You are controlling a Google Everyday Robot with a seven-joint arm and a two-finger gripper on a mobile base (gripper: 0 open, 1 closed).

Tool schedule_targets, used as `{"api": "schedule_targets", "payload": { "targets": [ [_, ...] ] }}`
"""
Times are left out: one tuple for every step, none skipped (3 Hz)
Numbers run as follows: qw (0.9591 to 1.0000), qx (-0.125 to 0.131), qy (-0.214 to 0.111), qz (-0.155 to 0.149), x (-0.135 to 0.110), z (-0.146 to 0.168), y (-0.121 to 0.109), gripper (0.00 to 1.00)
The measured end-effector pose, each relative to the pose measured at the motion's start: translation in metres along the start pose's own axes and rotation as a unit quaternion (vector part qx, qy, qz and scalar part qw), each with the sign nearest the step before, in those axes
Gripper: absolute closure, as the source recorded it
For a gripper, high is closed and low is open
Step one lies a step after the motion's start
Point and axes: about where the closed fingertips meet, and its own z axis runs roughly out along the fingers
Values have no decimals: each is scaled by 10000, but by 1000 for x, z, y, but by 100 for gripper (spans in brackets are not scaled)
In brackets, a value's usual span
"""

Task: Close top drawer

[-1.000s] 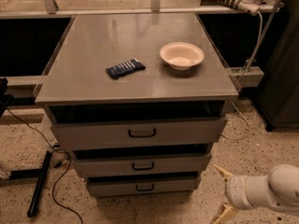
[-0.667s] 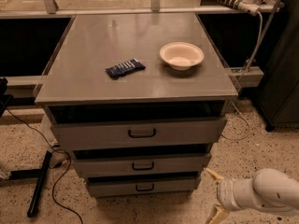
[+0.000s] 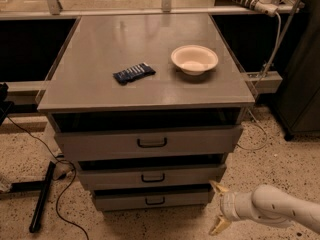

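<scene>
A grey cabinet with three drawers stands in the middle of the camera view. The top drawer (image 3: 150, 142) is pulled out a little, with a dark gap above its front and a black handle (image 3: 152, 143) at its centre. My gripper (image 3: 218, 207) is low at the right, beside the bottom drawer (image 3: 150, 200), with its two yellowish fingers spread open and empty. It is well below and to the right of the top drawer's handle.
On the cabinet top (image 3: 95, 91) lie a dark blue snack packet (image 3: 133, 73) and a white bowl (image 3: 194, 59). The middle drawer (image 3: 150, 176) is also slightly out. A black stand leg and cables (image 3: 42, 196) lie on the speckled floor at left. A dark cabinet (image 3: 302, 84) stands at right.
My arm and gripper have moved down and a little left, toward the lower right corner of the cabinet. The drawers, bowl and packet have not moved.
</scene>
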Motion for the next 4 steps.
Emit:
{"api": "schedule_targets", "payload": {
  "targets": [
    [10000,0,0,0,0,0,0,0],
    [10000,-2,61,-28,4,16,2,0],
    [10000,43,37,-68,11,38,-2,0],
    [10000,80,-32,-17,20,55,-3,0]
  ]
}}
